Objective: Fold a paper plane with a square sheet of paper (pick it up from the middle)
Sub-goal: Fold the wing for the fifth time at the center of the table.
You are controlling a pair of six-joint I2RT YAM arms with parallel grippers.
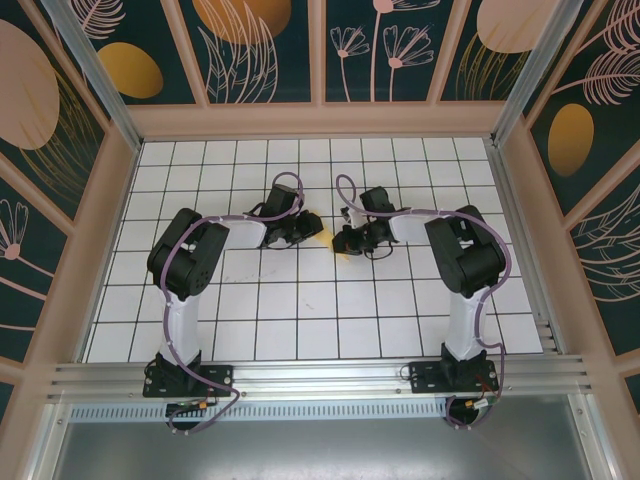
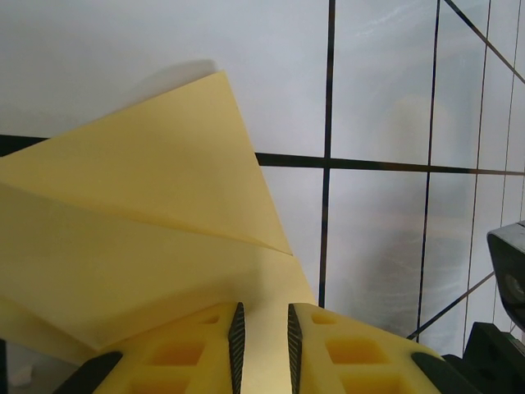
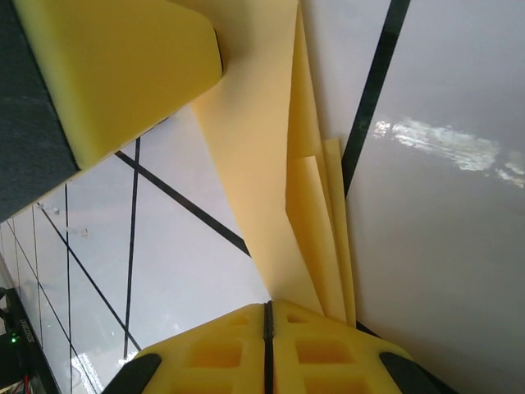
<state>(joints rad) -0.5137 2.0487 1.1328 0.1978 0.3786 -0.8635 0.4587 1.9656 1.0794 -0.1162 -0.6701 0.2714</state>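
Tearing threatens if either arm tugs: the right gripper (image 3: 267, 305) clamps the yellow sheet (image 3: 254, 164), while the left gripper (image 2: 262, 310) shows jaws narrowly apart, its grip impossible to tell.

Right fingers (image 3: 328, 353), bottom centre: pressed together on folded yellow paper (image 3: 254, 164), which rises to another yellow finger (image 3: 115, 66), upper left. White gridded tabletop (image 3: 443, 205) behind.

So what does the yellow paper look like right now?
The yellow paper is thin and pale, folded into overlapping layers with sharp creases and one pointed corner. It seems to lie on the white tiled table between both arms. The left gripper, jaws slightly apart, sits over one end; the shut right gripper over the other.
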